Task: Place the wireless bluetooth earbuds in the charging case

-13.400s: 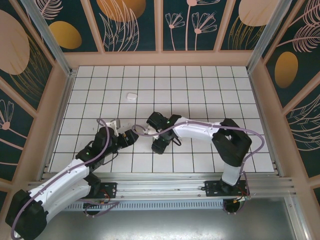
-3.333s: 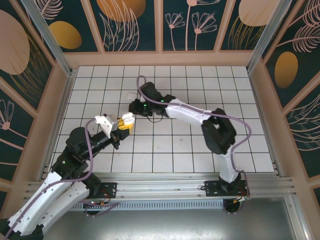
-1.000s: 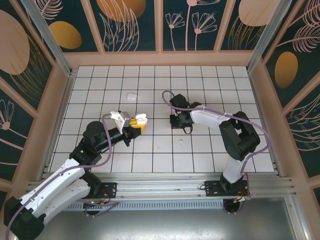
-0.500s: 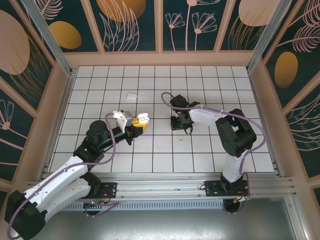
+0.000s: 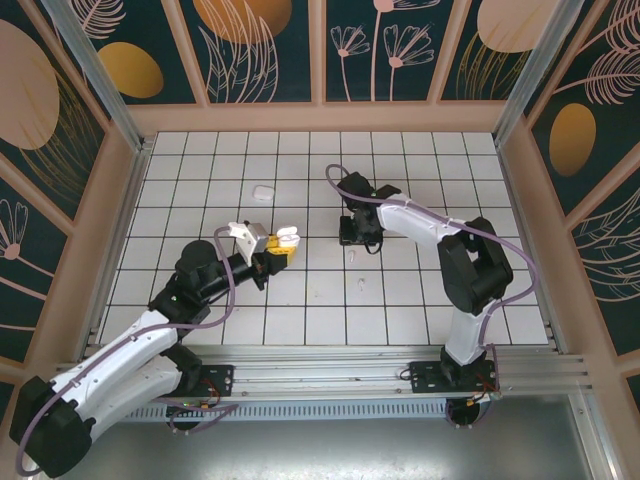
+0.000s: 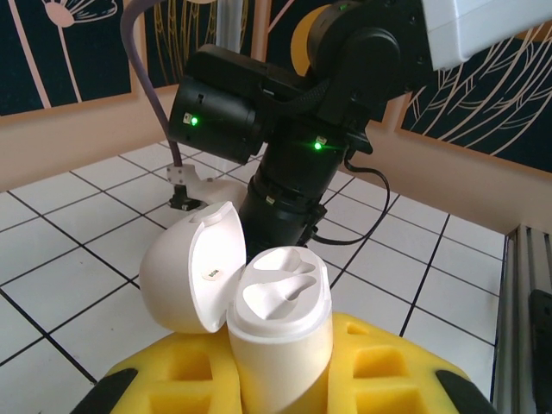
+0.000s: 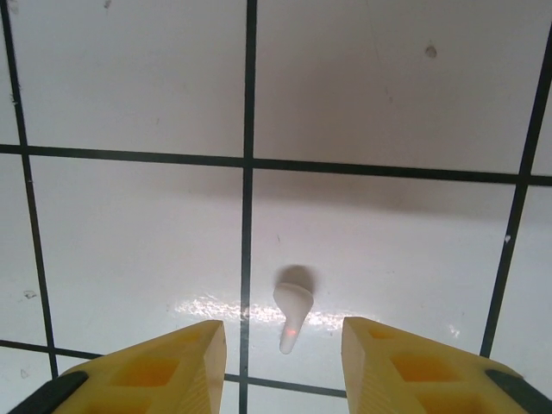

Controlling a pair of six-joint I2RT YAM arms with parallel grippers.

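Left gripper [image 6: 280, 384]: clamped on charging case [image 6: 280, 315]; lid open toward 9 o'clock.
Right gripper [image 7: 283, 345]: fingers apart; earbud [image 7: 292, 312] on tile [image 7: 138, 233], 12 o'clock of gap.

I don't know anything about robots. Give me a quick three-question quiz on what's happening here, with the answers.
1. True or false: the charging case held in the left gripper has its lid shut.
2. Pick one: what lies right under the open right gripper? A) an earbud B) a coin C) a screw
3. Fill in: the number of earbuds sitting in the held case's two sockets is ____.

Key: 1 false, the lid stands open; 2 A; 3 zero, both sockets are empty.
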